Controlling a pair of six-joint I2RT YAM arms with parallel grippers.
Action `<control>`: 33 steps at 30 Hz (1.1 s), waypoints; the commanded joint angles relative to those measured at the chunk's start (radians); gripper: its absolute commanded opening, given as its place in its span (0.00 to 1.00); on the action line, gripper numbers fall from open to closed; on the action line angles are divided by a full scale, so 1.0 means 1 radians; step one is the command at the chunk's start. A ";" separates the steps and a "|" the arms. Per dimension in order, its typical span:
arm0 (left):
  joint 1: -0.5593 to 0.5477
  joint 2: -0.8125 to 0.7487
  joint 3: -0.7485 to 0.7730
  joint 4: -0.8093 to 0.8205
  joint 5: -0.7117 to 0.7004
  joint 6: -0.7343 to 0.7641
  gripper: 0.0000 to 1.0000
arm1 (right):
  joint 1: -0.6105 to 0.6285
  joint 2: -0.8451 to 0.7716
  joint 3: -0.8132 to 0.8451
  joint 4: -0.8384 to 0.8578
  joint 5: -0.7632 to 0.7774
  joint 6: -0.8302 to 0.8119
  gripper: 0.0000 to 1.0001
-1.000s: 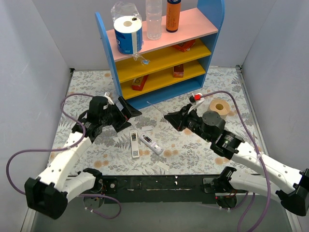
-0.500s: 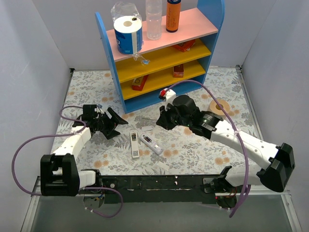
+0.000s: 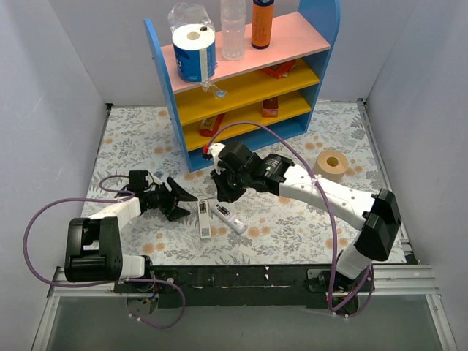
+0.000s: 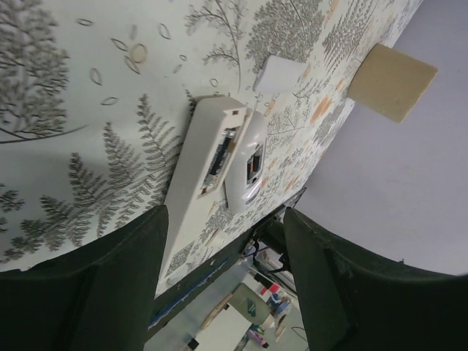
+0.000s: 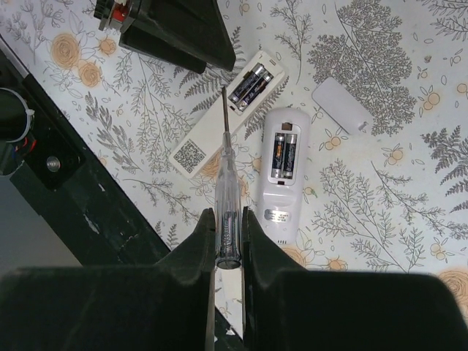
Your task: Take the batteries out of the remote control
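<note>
Two white remotes lie side by side with their backs open. The long one (image 3: 204,218) (image 5: 227,117) shows two dark batteries (image 5: 250,85). The shorter one (image 3: 229,218) (image 5: 281,175) also shows a pair (image 5: 284,155). My right gripper (image 3: 217,191) (image 5: 228,213) hovers over them, shut on a clear pen-like stick (image 5: 227,183). The stick's thin tip is beside the long remote's batteries. My left gripper (image 3: 180,203) (image 4: 227,216) is low on the table just left of the long remote (image 4: 201,183), open, with that remote's end beside its left finger (image 4: 110,285).
A loose white battery cover (image 3: 222,194) (image 5: 342,104) lies behind the remotes and another (image 3: 247,253) lies near the front bar (image 3: 241,276). A blue shelf unit (image 3: 241,80) stands at the back. A tape roll (image 3: 336,162) sits at the right.
My right arm swung left across the table, bringing the stick over the remotes. My left gripper dropped lower, came toward the long remote, and its jaws narrowed.
</note>
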 commanded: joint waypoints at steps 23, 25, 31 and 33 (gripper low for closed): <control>0.090 0.095 -0.046 0.136 0.141 -0.024 0.54 | 0.042 0.290 0.412 -0.290 0.045 -0.085 0.01; 0.090 0.114 -0.051 0.149 0.151 -0.028 0.43 | 0.045 0.303 0.423 -0.295 0.043 -0.101 0.01; 0.090 0.147 -0.049 0.144 0.131 -0.018 0.18 | 0.049 0.342 0.455 -0.330 0.101 -0.116 0.01; 0.090 0.160 -0.046 0.143 0.122 -0.016 0.14 | 0.049 0.351 0.467 -0.350 0.104 -0.118 0.01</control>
